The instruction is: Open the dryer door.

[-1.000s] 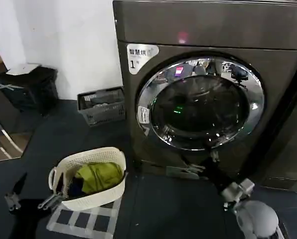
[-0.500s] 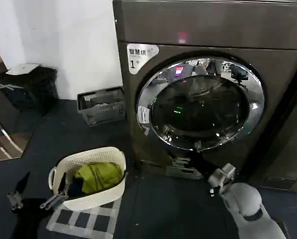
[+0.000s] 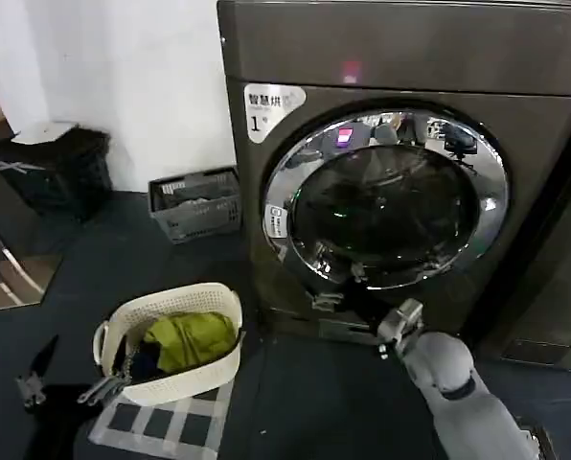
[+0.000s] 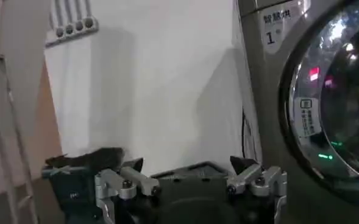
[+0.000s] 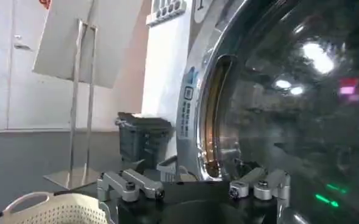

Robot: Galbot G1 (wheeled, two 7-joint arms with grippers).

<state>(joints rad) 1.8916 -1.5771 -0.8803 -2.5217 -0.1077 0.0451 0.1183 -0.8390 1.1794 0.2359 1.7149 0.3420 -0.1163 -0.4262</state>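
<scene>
Head view: I count one dryer and one dryer door (seated shut in the front panel). My right gripper sits at the door's lower chrome rim, fingers apart, gripping nothing. My left gripper hangs low, spread, well apart from the dryer.

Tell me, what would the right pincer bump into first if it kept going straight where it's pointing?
Most likely the dryer door. The right pincer, open, points at the door's lower chrome ring, though the remaining gap is hard to judge.
</scene>
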